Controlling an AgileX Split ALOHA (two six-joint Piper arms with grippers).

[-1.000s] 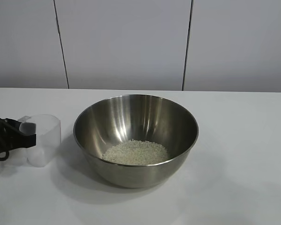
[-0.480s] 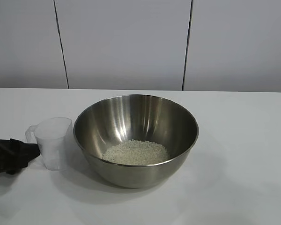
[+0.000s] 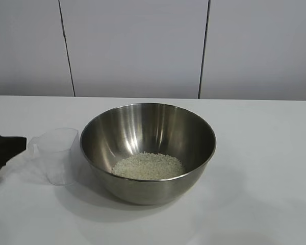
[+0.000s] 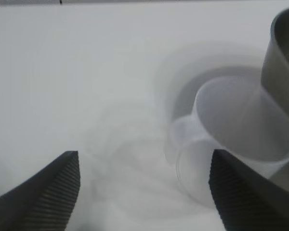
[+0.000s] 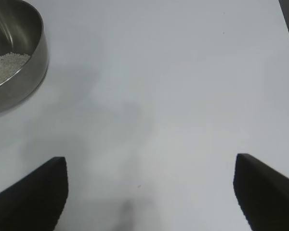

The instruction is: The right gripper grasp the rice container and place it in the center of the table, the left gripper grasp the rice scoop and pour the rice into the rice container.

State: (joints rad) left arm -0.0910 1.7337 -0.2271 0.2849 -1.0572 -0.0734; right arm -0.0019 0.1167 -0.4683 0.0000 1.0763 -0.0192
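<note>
At the far left of the exterior view the left hand (image 3: 5, 150) hangs with its fingers spread apart, gripping nothing, just left of the rice scoop (image 3: 58, 155). The scoop stands upright and empty on the white bench (image 3: 255, 168), close against the left side of the rice container (image 3: 148, 150). The rice (image 3: 149, 166) lies heaped in the container's bottom. Right of the container, the right hand (image 5: 149, 192) hovers with fingers wide over bare bench.

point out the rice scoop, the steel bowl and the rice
rice scoop (image 3: 58, 157): exterior view, on its clear side wall
steel bowl (image 3: 143, 125): exterior view, on its inner back wall
rice (image 3: 149, 166): exterior view, middle of the heap
</note>
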